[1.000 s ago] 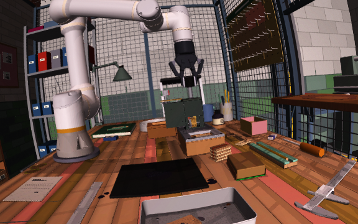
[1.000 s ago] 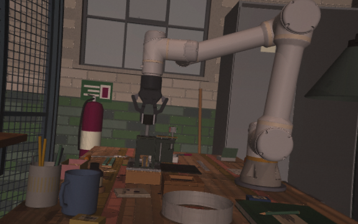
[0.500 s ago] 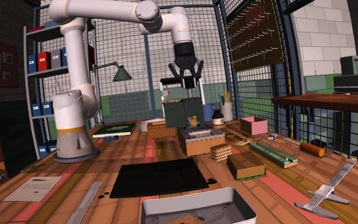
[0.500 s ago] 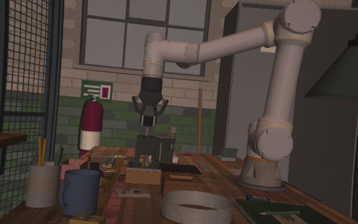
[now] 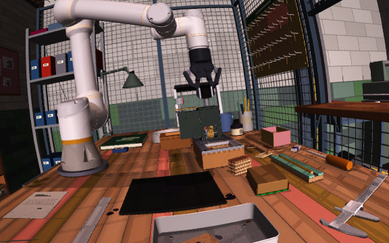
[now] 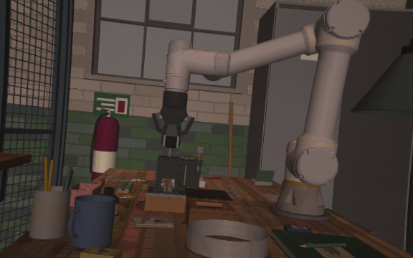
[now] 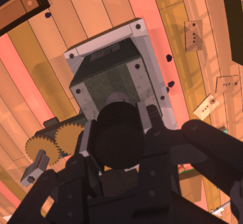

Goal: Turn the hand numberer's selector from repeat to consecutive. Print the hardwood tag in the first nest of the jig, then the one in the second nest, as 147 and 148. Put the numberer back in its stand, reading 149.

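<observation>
My gripper [image 5: 204,91] [image 6: 170,142] [image 7: 117,139] is closed around the black knob handle of the hand numberer [image 5: 199,122] [image 6: 179,172] [image 7: 112,82], and I hold the dark green body upright by it. The numberer stands on the jig [image 5: 218,152] [image 6: 165,200], a wooden block with a grey metal frame on top. Brass gear wheels [image 7: 53,147] and a small grey lever show on the numberer's side in the wrist camera. The tags in the jig's nests are hidden under the numberer's body.
A grey tray [image 5: 214,226] sits at the bench's front edge in front of a black mat [image 5: 172,192]. A stack of wooden tags [image 5: 239,164] and a brown box [image 5: 267,179] lie right of the jig. Loose tags [image 7: 206,107] lie on the planks.
</observation>
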Available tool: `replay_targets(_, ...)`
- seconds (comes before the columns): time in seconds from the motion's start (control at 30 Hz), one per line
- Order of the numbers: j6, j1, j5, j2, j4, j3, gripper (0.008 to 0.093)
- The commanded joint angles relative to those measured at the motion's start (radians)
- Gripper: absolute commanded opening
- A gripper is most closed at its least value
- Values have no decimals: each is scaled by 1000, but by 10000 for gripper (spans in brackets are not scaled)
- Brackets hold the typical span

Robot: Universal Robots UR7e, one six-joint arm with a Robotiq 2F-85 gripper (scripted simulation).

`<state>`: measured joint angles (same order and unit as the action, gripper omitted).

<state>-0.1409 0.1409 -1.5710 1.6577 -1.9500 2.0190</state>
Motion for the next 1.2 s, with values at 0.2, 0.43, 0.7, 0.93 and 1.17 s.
replay_targets(0.2,0,0,0,-10,-7,14,80)
replay_targets(0.43,0,0,0,-12,-17,22,80)
replay_targets(0.7,0,0,0,-10,-21,28,80)
replay_targets(0.93,0,0,0,-9,-22,30,80)
replay_targets(1.17,-1,1,0,-8,-22,31,80)
